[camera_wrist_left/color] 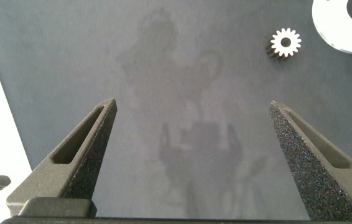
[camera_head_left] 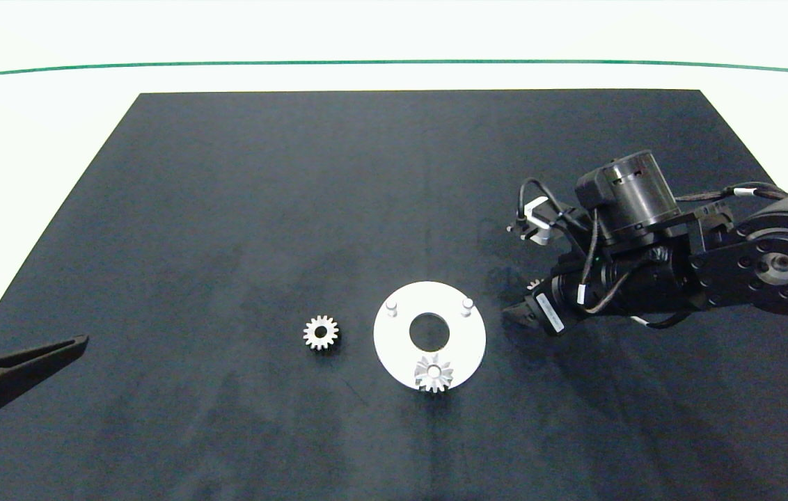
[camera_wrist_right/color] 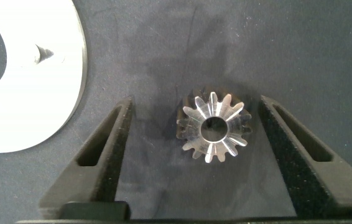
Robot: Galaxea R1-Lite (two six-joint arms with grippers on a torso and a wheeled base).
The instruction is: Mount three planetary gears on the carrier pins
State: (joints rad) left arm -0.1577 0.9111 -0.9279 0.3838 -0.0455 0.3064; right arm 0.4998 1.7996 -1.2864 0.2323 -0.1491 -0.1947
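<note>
On the dark matte mat, the right gripper's jaws stand apart around a toothed metal gear.

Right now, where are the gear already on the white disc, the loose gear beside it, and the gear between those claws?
Mounted gear (camera_head_left: 433, 373), head view, toothed top.
Loose gear (camera_head_left: 321, 332), head view, centre hole.
Gear between the right gripper's fingers (camera_wrist_right/color: 214, 126), right wrist view, centre hole.

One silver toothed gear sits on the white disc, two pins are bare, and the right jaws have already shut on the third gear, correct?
Not quite. In the right wrist view the right gripper is open, its jaws apart either side of the silver toothed gear lying on the dark mat, untouched. The rest holds.
</note>
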